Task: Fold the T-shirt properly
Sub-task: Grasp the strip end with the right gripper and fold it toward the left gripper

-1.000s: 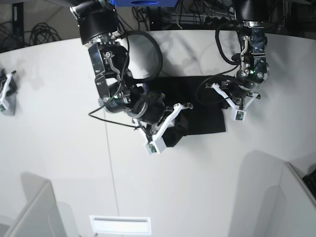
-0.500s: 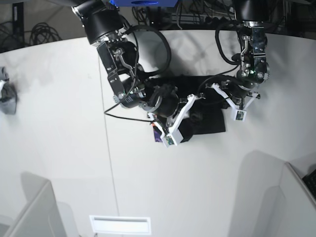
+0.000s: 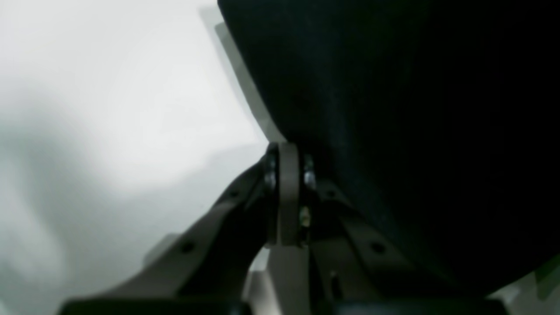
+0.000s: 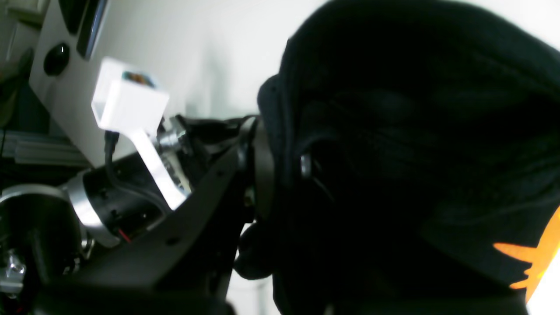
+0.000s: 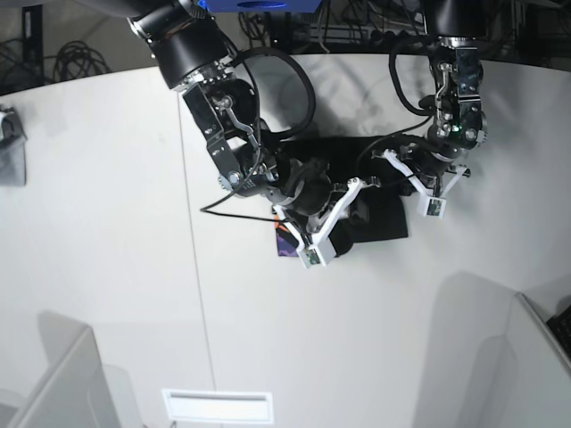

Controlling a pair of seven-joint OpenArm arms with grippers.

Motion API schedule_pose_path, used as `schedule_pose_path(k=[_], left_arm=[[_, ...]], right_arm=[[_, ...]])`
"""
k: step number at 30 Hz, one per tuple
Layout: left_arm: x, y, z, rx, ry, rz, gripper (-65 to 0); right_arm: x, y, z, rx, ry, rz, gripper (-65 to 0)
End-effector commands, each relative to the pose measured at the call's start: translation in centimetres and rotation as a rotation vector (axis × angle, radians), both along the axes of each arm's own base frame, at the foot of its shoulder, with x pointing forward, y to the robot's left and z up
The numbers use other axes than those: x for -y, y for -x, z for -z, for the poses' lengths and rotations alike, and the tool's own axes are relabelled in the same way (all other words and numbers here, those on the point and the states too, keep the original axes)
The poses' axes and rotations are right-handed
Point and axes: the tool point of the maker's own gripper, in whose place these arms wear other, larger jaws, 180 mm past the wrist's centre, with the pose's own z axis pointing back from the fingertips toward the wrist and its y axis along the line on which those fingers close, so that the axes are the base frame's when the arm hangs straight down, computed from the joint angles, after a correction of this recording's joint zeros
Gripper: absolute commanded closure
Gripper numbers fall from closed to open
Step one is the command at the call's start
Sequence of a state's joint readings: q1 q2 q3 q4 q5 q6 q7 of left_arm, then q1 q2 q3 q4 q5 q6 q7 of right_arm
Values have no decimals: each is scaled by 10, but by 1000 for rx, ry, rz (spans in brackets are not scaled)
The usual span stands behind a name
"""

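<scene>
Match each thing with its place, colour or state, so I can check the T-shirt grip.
Things:
1. T-shirt
2. Print
3. Left gripper
4. Right gripper

Matches:
A. shut on bunched cloth
B. black
C. shut, at the cloth's edge
D. orange part showing

Pairs: 1-B, 2-D, 3-C, 4-A
</scene>
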State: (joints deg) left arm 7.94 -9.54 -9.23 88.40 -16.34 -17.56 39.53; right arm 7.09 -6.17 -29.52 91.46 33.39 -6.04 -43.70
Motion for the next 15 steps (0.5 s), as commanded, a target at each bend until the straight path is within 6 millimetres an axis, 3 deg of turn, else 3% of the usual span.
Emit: schedule_pose_path(k=[1,6,15], left_arm=[[0,-1,-4,4,-3,11,0],[0,-1,-4,4,-3,11,0],[0,5,0,-8,-3,11,0]], right_arm=[[-9,-7,-19,42,-44,-3,0],[-24,5,-21,47,-48,-53,0],[-24,3,-23,54,-48,-52,0]])
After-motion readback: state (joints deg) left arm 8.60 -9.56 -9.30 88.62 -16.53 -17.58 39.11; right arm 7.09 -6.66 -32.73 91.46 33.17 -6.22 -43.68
